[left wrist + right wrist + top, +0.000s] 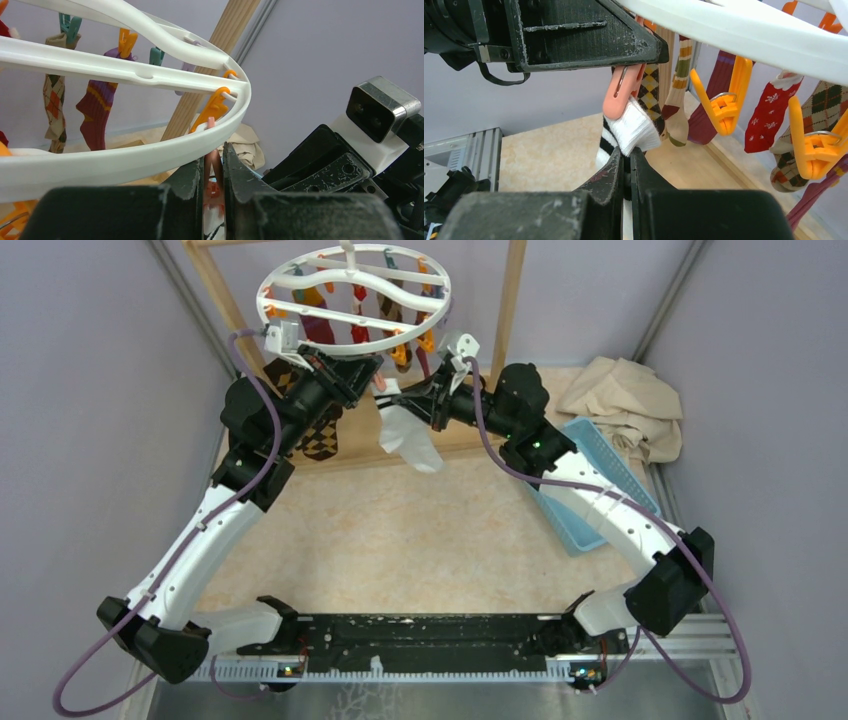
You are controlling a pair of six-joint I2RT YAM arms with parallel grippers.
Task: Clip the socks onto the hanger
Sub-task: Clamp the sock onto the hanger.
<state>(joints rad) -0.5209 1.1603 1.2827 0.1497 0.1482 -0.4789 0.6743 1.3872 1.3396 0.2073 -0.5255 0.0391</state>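
The white round hanger (pixel 352 295) hangs from the wooden frame with several socks clipped on it. My left gripper (pixel 376 380) (pixel 214 156) is shut on a pink peg (pixel 213 167) (pixel 621 92) just under the hanger's rim (pixel 150 156). My right gripper (pixel 393 405) (pixel 628 156) is shut on a white sock with black stripes (pixel 635 129) (pixel 410 440) and holds its cuff up against the peg's lower end. Whether the peg bites the cuff I cannot tell. A purple sock (pixel 95 107), a diamond-check sock (pixel 54 100) and a red sock (pixel 769 112) hang nearby.
Orange pegs (pixel 720 100) (pixel 814 147) hang close on the right of the sock. The wooden pole frame (pixel 512 310) stands behind the hanger. A blue basket (pixel 590 475) and a beige cloth (pixel 625 400) lie at the right.
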